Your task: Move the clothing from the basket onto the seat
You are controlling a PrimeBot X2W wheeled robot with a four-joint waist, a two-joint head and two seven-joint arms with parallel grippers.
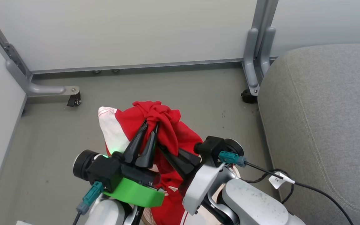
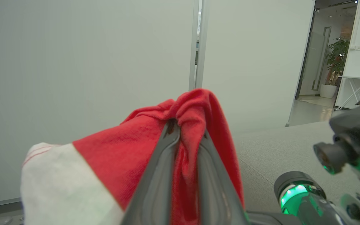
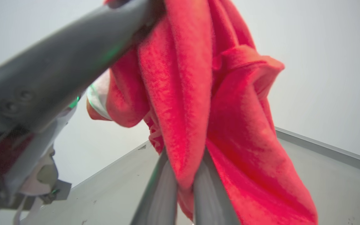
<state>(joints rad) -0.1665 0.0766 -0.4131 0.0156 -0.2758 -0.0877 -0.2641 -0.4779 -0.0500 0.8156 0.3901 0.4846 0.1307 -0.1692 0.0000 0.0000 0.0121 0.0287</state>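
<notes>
Left gripper (image 1: 151, 125) and right gripper (image 3: 184, 162) both clamp the red clothing (image 1: 170, 128) near the seat (image 1: 323, 109).

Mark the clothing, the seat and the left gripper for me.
clothing (image 1: 153, 111), head view, red bunch above the fingertips.
seat (image 1: 330, 109), head view, bare grey top.
left gripper (image 1: 151, 124), head view, midway between its fingertips.

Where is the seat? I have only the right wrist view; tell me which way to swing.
Observer: Right. The seat lies on your right in the head view.
Operator: Report the left jaws.
Observer: Shut on a bunched fold of the clothing, in the left wrist view.
Operator: Give me the gap to the seat.
Observer: The clothing hangs left of the seat, with floor between them.
</notes>
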